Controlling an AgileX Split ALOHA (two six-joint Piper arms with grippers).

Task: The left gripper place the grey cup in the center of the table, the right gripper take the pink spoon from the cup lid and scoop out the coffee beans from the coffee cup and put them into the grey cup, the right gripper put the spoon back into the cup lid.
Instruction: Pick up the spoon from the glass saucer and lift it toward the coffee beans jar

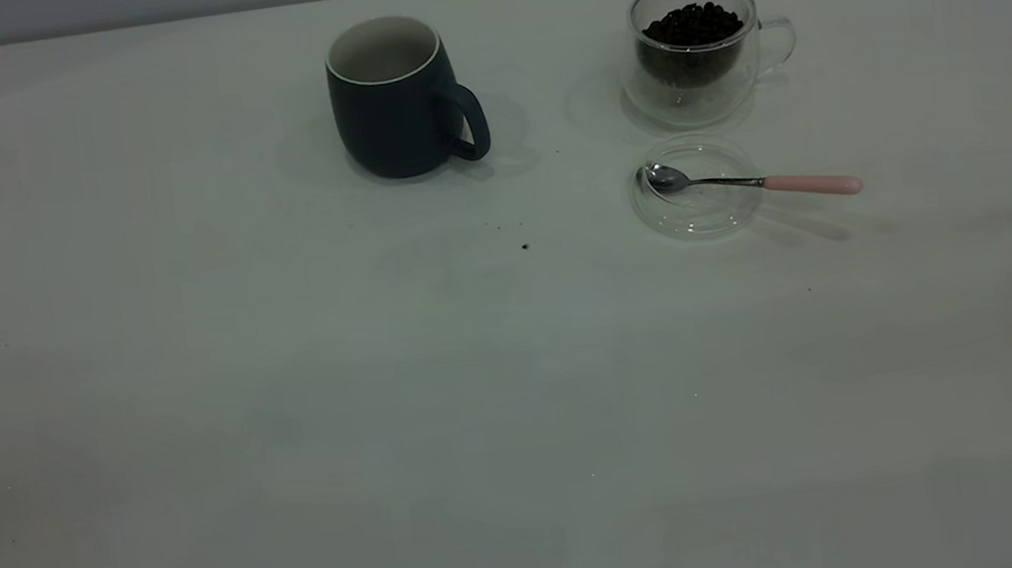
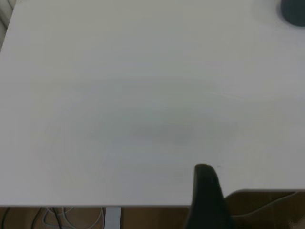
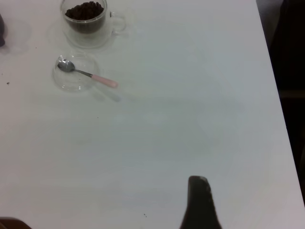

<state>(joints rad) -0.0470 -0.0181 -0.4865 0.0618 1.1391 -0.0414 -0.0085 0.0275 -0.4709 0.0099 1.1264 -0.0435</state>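
The grey cup [image 1: 394, 97] stands upright at the back, left of the table's [image 1: 481, 401] middle, handle to the right; its edge shows in the left wrist view [image 2: 293, 12]. The coffee cup [image 1: 697, 53] [image 3: 86, 19] stands at the back right, full of coffee beans [image 1: 692, 25] [image 3: 85, 9]. In front of it lies the cup lid [image 1: 698, 210] [image 3: 71, 85] with the pink spoon [image 1: 742, 182] [image 3: 88, 75], bowl on the lid, handle pointing right. Neither arm shows in the exterior view. The left gripper [image 2: 206, 191] hangs over the near table edge, the right gripper [image 3: 199, 200] over bare table, far from the spoon.
A few dark specks [image 1: 525, 246] lie on the table between the grey cup and the lid. The table's right edge [image 3: 279, 105] runs close to the right gripper. Cables [image 2: 57, 217] hang below the near edge by the left gripper.
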